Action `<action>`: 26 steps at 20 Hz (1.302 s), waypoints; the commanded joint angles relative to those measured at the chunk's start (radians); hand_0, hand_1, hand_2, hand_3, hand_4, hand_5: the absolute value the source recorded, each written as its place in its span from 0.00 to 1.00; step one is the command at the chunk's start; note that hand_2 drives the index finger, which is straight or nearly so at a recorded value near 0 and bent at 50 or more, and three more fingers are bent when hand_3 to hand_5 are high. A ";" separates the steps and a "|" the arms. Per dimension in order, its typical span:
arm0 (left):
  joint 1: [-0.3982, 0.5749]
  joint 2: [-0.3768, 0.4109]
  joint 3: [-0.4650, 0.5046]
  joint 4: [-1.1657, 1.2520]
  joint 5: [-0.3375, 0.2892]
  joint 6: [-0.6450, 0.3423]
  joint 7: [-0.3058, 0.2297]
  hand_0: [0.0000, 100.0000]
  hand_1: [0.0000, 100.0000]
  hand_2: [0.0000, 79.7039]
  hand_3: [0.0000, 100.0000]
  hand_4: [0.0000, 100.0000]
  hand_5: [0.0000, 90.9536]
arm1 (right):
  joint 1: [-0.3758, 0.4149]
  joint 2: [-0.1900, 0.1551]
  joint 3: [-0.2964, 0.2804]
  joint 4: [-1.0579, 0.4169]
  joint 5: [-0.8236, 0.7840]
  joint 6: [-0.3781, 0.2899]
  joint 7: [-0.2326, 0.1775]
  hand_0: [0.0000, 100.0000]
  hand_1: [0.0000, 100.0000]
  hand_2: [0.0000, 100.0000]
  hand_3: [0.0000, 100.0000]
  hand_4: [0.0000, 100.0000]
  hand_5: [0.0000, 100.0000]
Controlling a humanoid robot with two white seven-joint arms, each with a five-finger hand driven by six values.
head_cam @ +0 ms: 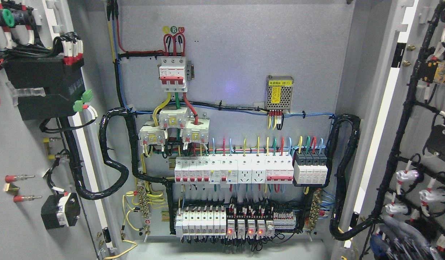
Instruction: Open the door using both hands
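An electrical cabinet stands with both doors swung wide. The left door [24, 151] shows its inner face at the picture's left, carrying a black box and wiring. The right door [421, 144] shows its inner face at the right, with black cable looms and white connectors. Between them the grey back panel [237, 54] is fully exposed. My right hand appears, blurred, at the lower right of the head view.
On the back panel sit a red-and-white main breaker [173, 74], a small mesh power supply [279, 92], a row of white breakers [233, 169] and a lower row of relays with red lights [244, 225]. Thick black conduit [112, 159] loops on both sides.
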 commanded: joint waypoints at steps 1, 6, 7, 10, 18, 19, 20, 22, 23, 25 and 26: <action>-0.011 0.015 0.051 -0.043 0.008 -0.025 0.000 0.00 0.00 0.00 0.00 0.00 0.00 | 0.018 -0.041 -0.040 0.002 -0.007 -0.014 0.006 0.00 0.00 0.00 0.00 0.00 0.00; -0.011 0.022 0.074 -0.046 0.009 -0.066 0.000 0.00 0.00 0.00 0.00 0.00 0.00 | 0.019 -0.041 -0.037 0.004 -0.009 -0.014 0.006 0.00 0.00 0.00 0.00 0.00 0.00; -0.010 0.022 0.079 -0.046 0.009 -0.073 0.000 0.00 0.00 0.00 0.00 0.00 0.00 | 0.022 -0.041 -0.035 0.004 -0.009 -0.014 0.006 0.00 0.00 0.00 0.00 0.00 0.00; -0.002 0.026 0.089 -0.046 0.009 -0.100 0.000 0.00 0.00 0.00 0.00 0.00 0.00 | 0.024 -0.041 -0.029 0.007 -0.009 -0.012 0.006 0.00 0.00 0.00 0.00 0.00 0.00; 0.038 0.064 0.174 -0.043 0.084 -0.122 -0.001 0.00 0.00 0.00 0.00 0.00 0.00 | 0.024 -0.041 -0.034 0.010 -0.009 -0.012 0.006 0.00 0.00 0.00 0.00 0.00 0.00; 0.045 0.068 0.183 -0.042 0.095 -0.125 -0.001 0.00 0.00 0.00 0.00 0.00 0.00 | 0.024 -0.041 -0.035 0.010 -0.009 -0.012 0.006 0.00 0.00 0.00 0.00 0.00 0.00; 0.053 0.073 0.192 -0.040 0.101 -0.132 -0.001 0.00 0.00 0.00 0.00 0.00 0.00 | 0.022 -0.041 -0.035 0.010 -0.009 -0.012 0.006 0.00 0.00 0.00 0.00 0.00 0.00; 0.070 0.073 0.207 -0.040 0.109 -0.143 -0.001 0.00 0.00 0.00 0.00 0.00 0.00 | 0.022 -0.041 -0.035 0.010 -0.009 -0.012 0.006 0.00 0.00 0.00 0.00 0.00 0.00; 0.076 0.073 0.217 -0.039 0.117 -0.146 -0.001 0.00 0.00 0.00 0.00 0.00 0.00 | 0.024 -0.041 -0.035 0.010 -0.010 -0.012 0.006 0.00 0.00 0.00 0.00 0.00 0.00; 0.091 0.076 0.236 -0.039 0.133 -0.148 -0.001 0.00 0.00 0.00 0.00 0.00 0.00 | 0.024 -0.039 -0.037 0.011 -0.012 -0.012 0.006 0.00 0.00 0.00 0.00 0.00 0.00; 0.099 0.079 0.243 -0.037 0.137 -0.149 -0.001 0.00 0.00 0.00 0.00 0.00 0.00 | 0.024 -0.038 -0.038 0.011 -0.012 -0.012 0.006 0.00 0.00 0.00 0.00 0.00 0.00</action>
